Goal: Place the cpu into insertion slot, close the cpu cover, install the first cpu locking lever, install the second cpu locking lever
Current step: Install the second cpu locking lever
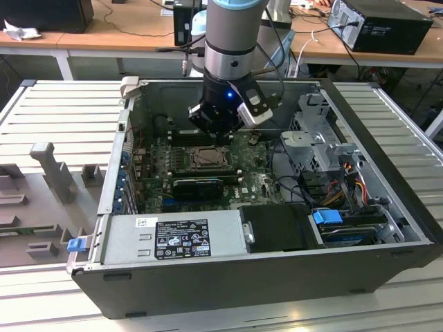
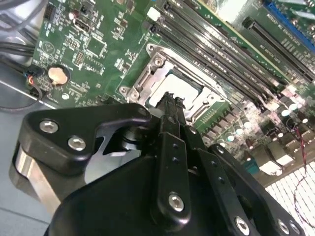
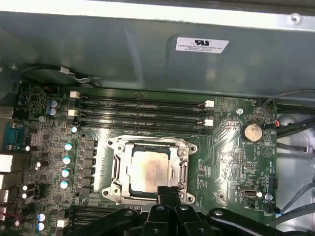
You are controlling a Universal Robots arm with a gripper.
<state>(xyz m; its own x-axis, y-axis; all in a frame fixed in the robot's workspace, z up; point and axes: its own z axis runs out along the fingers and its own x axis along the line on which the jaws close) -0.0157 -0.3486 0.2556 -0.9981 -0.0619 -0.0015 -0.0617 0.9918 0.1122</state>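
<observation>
Black gripper [image 3: 166, 192] fingers pressed together, empty, at frame bottom beside socket | cpu [image 3: 150, 170] seated in insertion slot [image 3: 114, 169], frame centre | cpu cover [image 3: 183, 169] apparently down around chip | Step judged: locking levers; calls for fine fingertip alignment.

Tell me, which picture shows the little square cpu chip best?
The first wrist view: the cpu faces the camera, framed by the cpu cover. The second wrist view shows it tilted and partly behind the end effector. In the exterior view it looks tiny under the arm.
</observation>
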